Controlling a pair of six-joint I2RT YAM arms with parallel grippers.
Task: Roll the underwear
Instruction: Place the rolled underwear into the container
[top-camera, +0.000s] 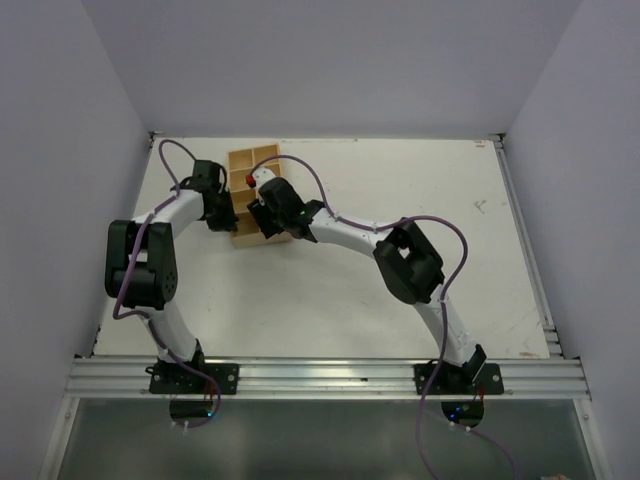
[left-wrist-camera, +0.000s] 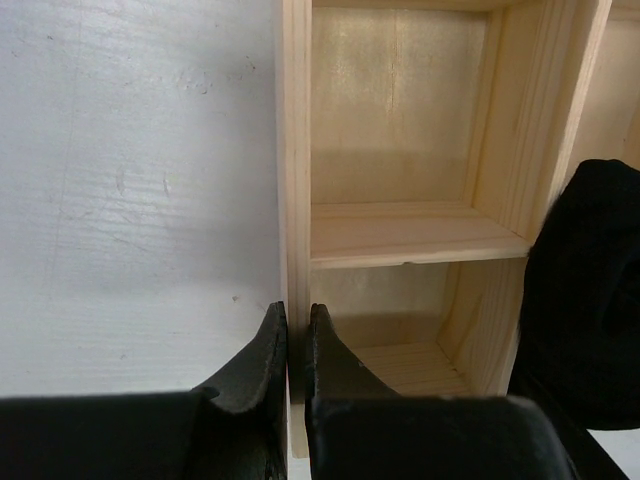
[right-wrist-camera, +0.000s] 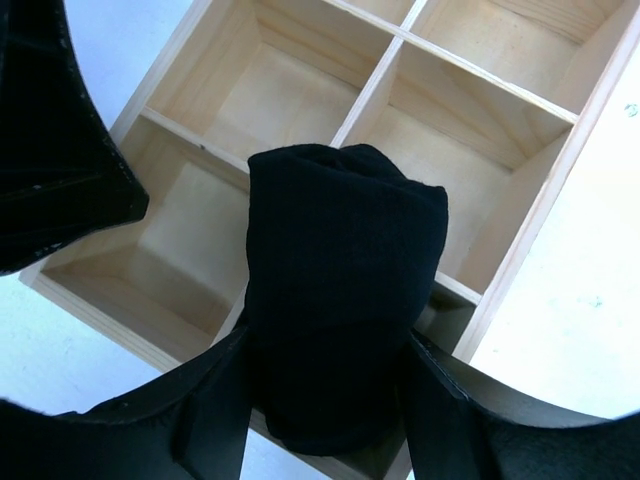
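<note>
the underwear (right-wrist-camera: 340, 300) is already a tight black roll. it sits between the right fingers (right-wrist-camera: 215, 400), which are opening on either side of it. whether they still press cannot be told.

the roll hangs directly above the wooden box (left-wrist-camera: 290, 150), over the inner dividers and not over the box's outer rim. its long axis runs straight out from the right fingers, in line with them, so its free end points away from the wrist and down toward the box's cells. that free end covers the crossing of the dividers. which cell lies under it cannot be told with certainty, though most of its bulk leans to the side of the long divider away from the left arm.

the left fingers (left-wrist-camera: 262, 370) are closed on the box's outer wall, one tip inside and one outside. they are at the side of the box that borders the bare counter (left-wrist-camera: 130, 150). they appear to be steadying the box, and they hold no fabric.

so the right arm is the one on the garment. judging from this, the rolling is done and the coming move is the release of the roll into the box. what matters is that the end clears the divider and enters a single cell.
</note>
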